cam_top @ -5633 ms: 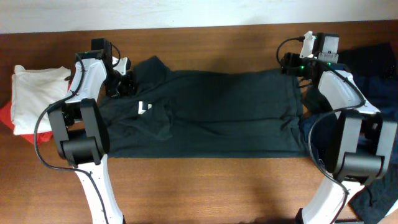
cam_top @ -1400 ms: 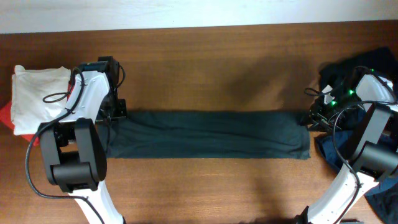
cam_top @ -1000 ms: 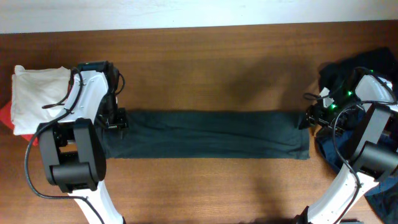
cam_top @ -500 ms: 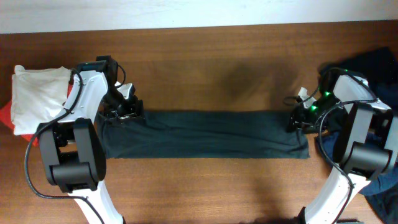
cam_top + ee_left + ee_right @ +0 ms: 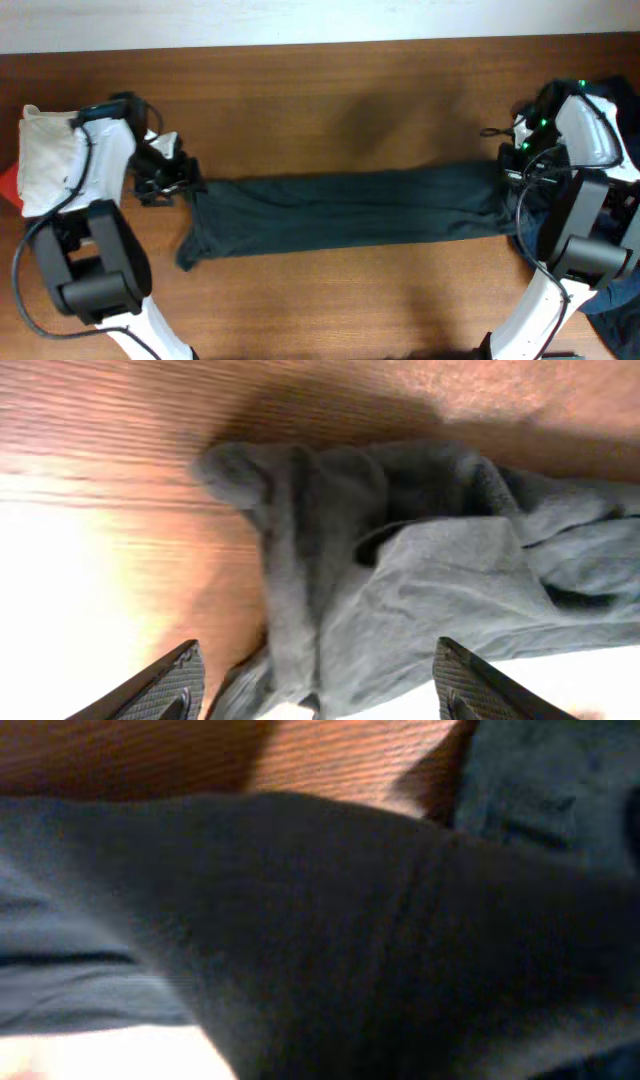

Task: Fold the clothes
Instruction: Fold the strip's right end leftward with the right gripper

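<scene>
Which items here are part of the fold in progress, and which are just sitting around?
In play: long dark folded fabric garment; left hand; right hand.
Sitting around: white fabric garment; red fabric beside it; dark navy clothes heap.

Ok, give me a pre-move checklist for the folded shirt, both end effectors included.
1. Left end effector open: ok, fingers apart over the shirt.
2. Right end effector gripping the shirt: ok, closed on its right end.
3. Shirt's left end flat: not ok, bunched and skewed.
4. White garment apart from shirt: ok.
5. Dark pile apart from shirt's right end: cannot tell, arm covers it.
</scene>
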`<state>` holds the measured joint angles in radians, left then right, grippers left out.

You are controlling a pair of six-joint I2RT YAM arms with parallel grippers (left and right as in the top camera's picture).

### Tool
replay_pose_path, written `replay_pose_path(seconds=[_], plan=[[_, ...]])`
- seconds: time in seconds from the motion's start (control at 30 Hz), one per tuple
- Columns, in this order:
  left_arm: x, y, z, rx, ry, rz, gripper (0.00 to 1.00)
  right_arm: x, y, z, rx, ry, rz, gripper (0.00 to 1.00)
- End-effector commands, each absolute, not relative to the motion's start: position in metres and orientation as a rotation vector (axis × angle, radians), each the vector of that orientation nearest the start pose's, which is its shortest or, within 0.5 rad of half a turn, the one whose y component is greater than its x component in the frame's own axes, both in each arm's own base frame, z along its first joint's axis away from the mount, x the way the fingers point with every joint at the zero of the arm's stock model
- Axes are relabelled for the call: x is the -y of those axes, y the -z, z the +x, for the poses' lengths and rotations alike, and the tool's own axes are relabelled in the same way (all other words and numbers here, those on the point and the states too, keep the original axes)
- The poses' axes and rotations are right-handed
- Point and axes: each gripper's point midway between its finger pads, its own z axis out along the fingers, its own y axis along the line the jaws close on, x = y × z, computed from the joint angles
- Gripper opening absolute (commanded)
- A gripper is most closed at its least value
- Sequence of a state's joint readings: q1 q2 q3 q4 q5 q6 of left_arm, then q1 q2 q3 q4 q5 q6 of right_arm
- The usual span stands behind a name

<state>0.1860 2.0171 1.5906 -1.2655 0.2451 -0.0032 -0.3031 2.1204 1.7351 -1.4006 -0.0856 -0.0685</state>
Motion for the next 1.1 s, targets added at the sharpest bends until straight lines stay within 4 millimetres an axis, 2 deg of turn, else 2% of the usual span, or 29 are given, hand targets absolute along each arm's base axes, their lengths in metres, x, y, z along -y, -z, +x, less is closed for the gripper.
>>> replay_pose_path(seconds=[0.0,0.07,0.1,0.23,0.37,0.53,0.8,0.83,0.87,0.93,1.0,1.07], plan=[[-0.022,-0.085,0.361,-3.125,0.478,-0.329,0.73,0.051,-0.082,0.351,-3.307,-0.167,0.287,0.04],[-0.021,-0.085,0.36,-3.129,0.478,-0.325,0.73,0.018,-0.081,0.356,-3.313,-0.151,0.213,0.04],[-0.02,-0.085,0.36,-3.13,0.478,-0.321,0.73,-0.005,-0.081,0.359,-3.311,-0.165,0.144,0.04],[-0.019,-0.085,0.36,-3.131,0.478,-0.318,0.73,-0.074,-0.081,0.358,-3.302,-0.172,-0.028,0.04],[-0.018,-0.085,0.36,-3.132,0.478,-0.314,0.73,-0.117,-0.079,0.354,-3.277,-0.157,-0.13,0.08],[-0.019,-0.085,0.359,-3.135,0.473,-0.314,0.73,-0.156,-0.078,0.346,-3.261,-0.152,-0.169,0.08],[-0.018,-0.085,0.359,-3.136,0.474,-0.314,0.73,-0.191,-0.077,0.343,-3.214,-0.173,-0.242,0.12],[-0.019,-0.085,0.359,-3.136,0.473,-0.314,0.73,-0.194,-0.077,0.342,-3.209,-0.175,-0.253,0.14],[-0.019,-0.085,0.359,-3.136,0.473,-0.314,0.73,-0.197,-0.077,0.342,-3.202,-0.179,-0.266,0.26],[-0.019,-0.085,0.359,-3.136,0.473,-0.314,0.73,-0.21,-0.078,0.342,-3.187,-0.257,-0.297,0.42],[-0.019,-0.085,0.359,-3.135,0.473,-0.314,0.73,-0.247,-0.087,0.332,-3.096,-0.573,-0.635,0.48],[-0.019,-0.085,0.359,-3.136,0.473,-0.314,0.73,-0.246,-0.086,0.334,-3.092,-0.565,-0.642,0.44]])
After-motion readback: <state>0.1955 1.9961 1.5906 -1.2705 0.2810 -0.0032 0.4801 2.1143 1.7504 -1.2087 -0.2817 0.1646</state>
